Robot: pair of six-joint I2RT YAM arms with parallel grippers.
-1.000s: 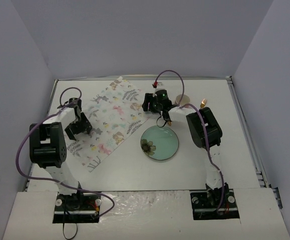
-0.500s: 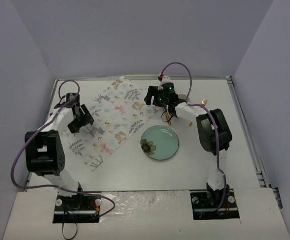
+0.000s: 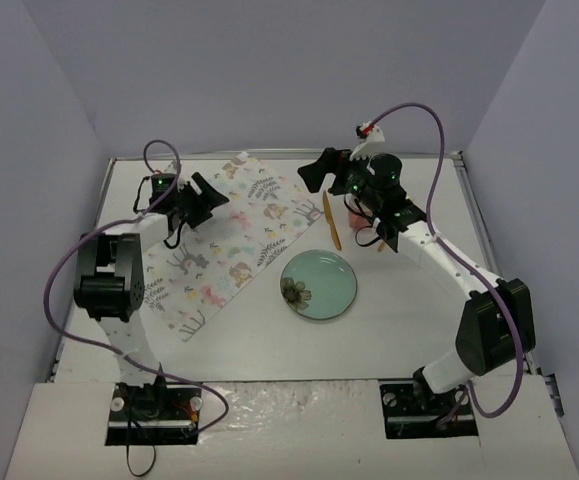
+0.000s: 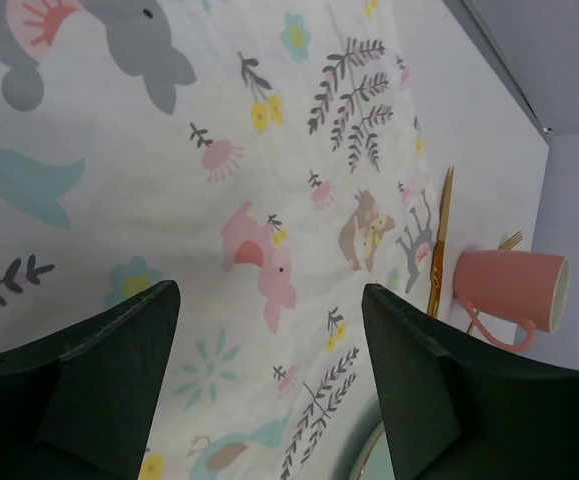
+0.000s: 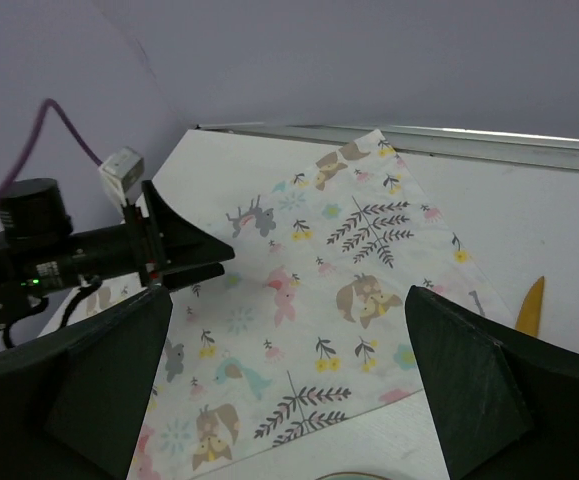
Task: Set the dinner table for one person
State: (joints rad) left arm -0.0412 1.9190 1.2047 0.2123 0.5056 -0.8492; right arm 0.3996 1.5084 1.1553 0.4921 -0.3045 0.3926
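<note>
Out across the dinner table (image 3: 409, 330), a rigid slab under everything that won't budge, the right gripper (image 5: 289, 295) hangs wide and empty up high, the left gripper part open and empty over the crooked placemat (image 3: 224, 250). That's limp cloth, so I'd pinch its corners.

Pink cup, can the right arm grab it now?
Probably yes: the pink cup stands well below the right end effector, which is open and empty, though it points away, toward the placemat.
</note>
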